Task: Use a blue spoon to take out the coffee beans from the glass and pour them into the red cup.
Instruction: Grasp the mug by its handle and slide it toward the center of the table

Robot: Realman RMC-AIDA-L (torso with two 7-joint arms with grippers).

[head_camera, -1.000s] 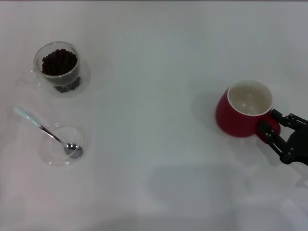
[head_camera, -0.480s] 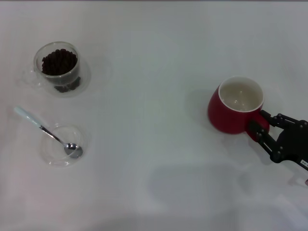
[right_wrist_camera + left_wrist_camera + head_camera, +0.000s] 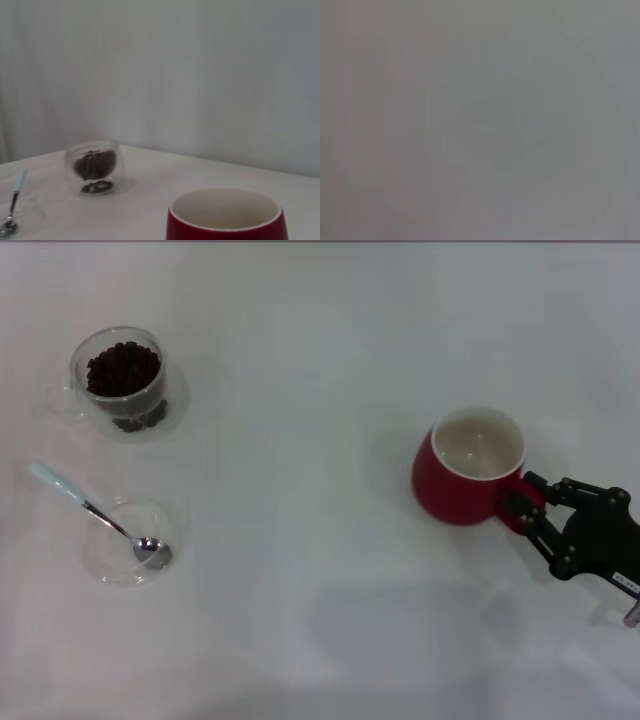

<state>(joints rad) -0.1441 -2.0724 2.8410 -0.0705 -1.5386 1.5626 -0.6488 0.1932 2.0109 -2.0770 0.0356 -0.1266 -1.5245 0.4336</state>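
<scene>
The red cup (image 3: 455, 490) stands at the right of the white table, its cream inside empty; the right wrist view has its rim close up (image 3: 225, 220). My right gripper (image 3: 527, 508) is shut on the cup's handle, on the side away from the glass. At the far left, the glass (image 3: 123, 380) holds a heap of coffee beans (image 3: 123, 367), also in the right wrist view (image 3: 95, 167). The blue spoon (image 3: 90, 508) lies nearer than the glass, its metal bowl resting in a shallow clear dish (image 3: 125, 550). My left gripper is out of view.
The white tabletop (image 3: 300, 490) stretches bare between the glass and the red cup. A pale wall (image 3: 200, 75) rises behind the table in the right wrist view. The left wrist view is a plain grey blur.
My right gripper has carried the red cup leftward across the table, toward the middle. The glass, spoon and dish have not moved.
</scene>
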